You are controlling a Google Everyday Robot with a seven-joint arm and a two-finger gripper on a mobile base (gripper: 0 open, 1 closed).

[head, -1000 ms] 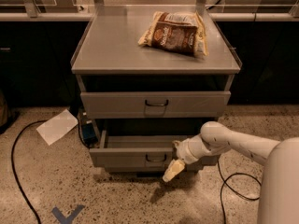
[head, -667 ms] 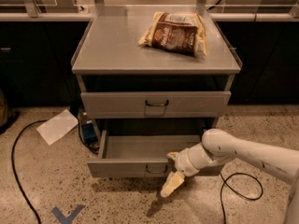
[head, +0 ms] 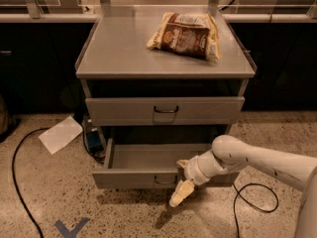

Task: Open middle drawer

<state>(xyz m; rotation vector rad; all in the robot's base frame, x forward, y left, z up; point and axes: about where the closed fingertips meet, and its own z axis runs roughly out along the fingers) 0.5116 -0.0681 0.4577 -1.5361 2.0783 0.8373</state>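
Note:
The middle drawer (head: 138, 178) is the low-fronted grey drawer under the closed, taller-fronted top drawer (head: 163, 110). It stands pulled well out, and its plain grey tray (head: 148, 156) shows inside. Its small dark wire handle (head: 164, 182) sits at the centre of the front. My gripper (head: 181, 181) is at the drawer front, just right of the handle and against it, with the white arm (head: 247, 160) reaching in from the right. The contact between gripper and drawer is hidden by the wrist.
A brown snack bag (head: 185, 33) lies on the cabinet top (head: 119, 48). A white sheet of paper (head: 60, 134) and a black cable (head: 20, 182) lie on the floor at the left. Another cable (head: 252, 202) loops at the right. A blue floor mark (head: 69, 228) is in front.
The middle drawer has slid further out toward the camera, showing more of its tray. My gripper has moved forward with the drawer front.

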